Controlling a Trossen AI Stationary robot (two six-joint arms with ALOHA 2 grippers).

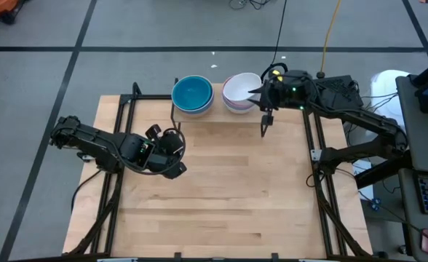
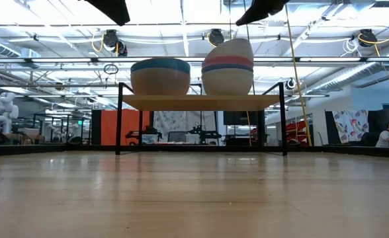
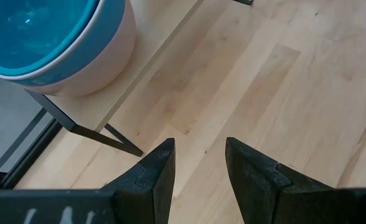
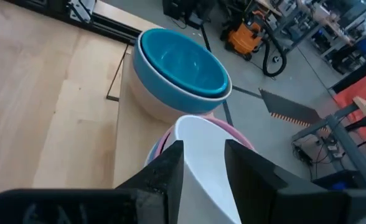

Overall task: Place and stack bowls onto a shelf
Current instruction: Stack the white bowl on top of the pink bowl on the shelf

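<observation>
High view: the shelf point(image 1: 218, 116) stands at the far edge of the worktop point(image 1: 221, 196), and every position below is given relative to it. Two stacks of bowls rest on its board. The left stack point(image 1: 192, 94) has a teal bowl on top, nested in a pale outer bowl. The right stack point(image 1: 241, 93) has a white bowl point(image 1: 239, 89) on top, with pink and bluish rims visible beneath it; in the low view this stack point(image 2: 227, 67) rises higher than the left one point(image 2: 160, 76), and its top bowl sits tilted. My right hand point(image 1: 261, 92) is directly at the right side of the right stack, above the right end of the shelf. In the right wrist view its two fingers point(image 4: 170, 167) straddle the rim of the white bowl point(image 4: 201, 155), one on each side of the wall, partly parted and not closed on that rim. My left hand point(image 1: 176, 145) hangs over the bare worktop just in front of the left end of the shelf, clear of the board. In the left wrist view its fingers point(image 3: 161, 168) stand apart with nothing between them, and the left stack point(image 3: 58, 43) shows on the shelf corner ahead of them.
</observation>
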